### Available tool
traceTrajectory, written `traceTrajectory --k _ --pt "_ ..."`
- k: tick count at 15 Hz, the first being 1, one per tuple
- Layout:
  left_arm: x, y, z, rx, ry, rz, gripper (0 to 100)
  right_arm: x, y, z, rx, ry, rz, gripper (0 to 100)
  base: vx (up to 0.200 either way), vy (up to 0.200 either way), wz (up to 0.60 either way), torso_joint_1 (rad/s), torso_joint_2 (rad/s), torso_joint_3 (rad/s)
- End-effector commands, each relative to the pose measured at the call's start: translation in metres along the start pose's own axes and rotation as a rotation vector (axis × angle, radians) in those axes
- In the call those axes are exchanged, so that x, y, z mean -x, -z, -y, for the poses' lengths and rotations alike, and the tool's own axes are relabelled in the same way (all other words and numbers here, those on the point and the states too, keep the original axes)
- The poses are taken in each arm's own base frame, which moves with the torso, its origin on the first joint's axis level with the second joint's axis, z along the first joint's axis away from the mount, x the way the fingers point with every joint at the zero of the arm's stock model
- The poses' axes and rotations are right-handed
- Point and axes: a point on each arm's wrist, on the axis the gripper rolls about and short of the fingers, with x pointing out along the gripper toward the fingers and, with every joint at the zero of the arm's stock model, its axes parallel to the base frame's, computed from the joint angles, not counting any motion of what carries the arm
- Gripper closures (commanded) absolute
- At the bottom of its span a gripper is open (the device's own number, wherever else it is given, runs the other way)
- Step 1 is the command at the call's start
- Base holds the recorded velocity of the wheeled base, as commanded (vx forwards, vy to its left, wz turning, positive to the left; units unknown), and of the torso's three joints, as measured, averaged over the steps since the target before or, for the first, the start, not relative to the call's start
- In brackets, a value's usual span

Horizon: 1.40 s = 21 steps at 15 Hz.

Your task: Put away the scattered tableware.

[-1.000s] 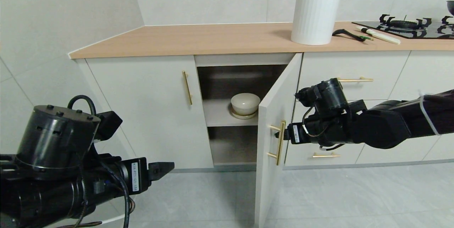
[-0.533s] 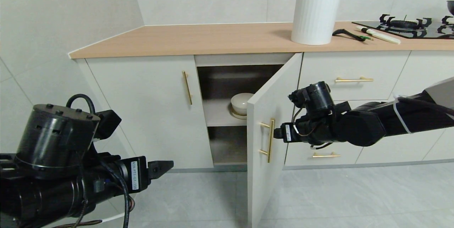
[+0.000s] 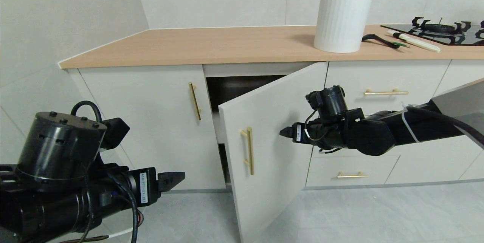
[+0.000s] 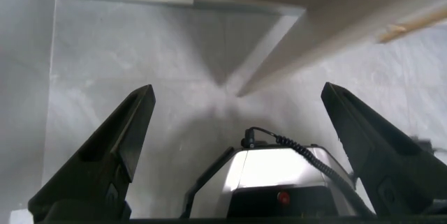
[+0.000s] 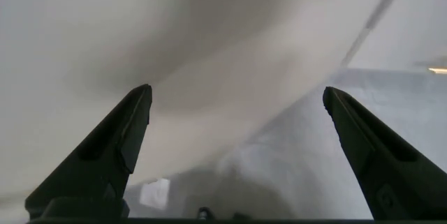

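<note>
Cabinet door point(image 3: 264, 141) stood half shut at centre, right claw point(image 3: 286, 132) wide open, empty, near its face, left claw point(image 3: 176, 179) open, empty, lower left; utensils point(image 3: 414, 41) lay on desk point(image 3: 208, 44) upper right, so probably unfinished.

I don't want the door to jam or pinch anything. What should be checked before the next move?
1. Cabinet door shut: not ok, it stands ajar.
2. Right claw empty: ok, open, facing the door's face.
3. Right claw touching the door: cannot tell.
4. Left claw clear of the door's edge: ok, open, low, apart from it.
5. Opening free of obstructions: cannot tell, the door covers most of it.
</note>
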Motion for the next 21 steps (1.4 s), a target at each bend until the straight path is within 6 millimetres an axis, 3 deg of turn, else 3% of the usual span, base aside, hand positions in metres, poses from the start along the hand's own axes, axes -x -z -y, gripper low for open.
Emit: traceTrajectory --k 1,8,13,21 --pt "-0.001 0.000 0.000 0.000 -0.002 -0.003 0 -0.001 0.002 -0.001 0.001 -0.002 -0.006 0 0.200 0.000 0.00 -0.002 0.00 0.002" --pt "0.000 -0.001 0.000 0.005 -0.002 0.002 0 0.001 0.004 -0.031 -0.132 -0.113 -0.018 0 0.000 0.000 0.00 0.000 0.00 0.000" --pt "0.000 -0.001 0.000 0.006 -0.001 0.005 0 -0.031 -0.011 -0.049 -0.402 -0.168 0.021 0 0.000 0.000 0.00 0.000 0.00 0.000" --pt "0.000 -0.001 0.000 0.005 -0.001 0.004 0 -0.068 -0.023 -0.042 -0.497 -0.064 0.167 0 0.000 0.000 0.00 0.000 0.00 0.000"
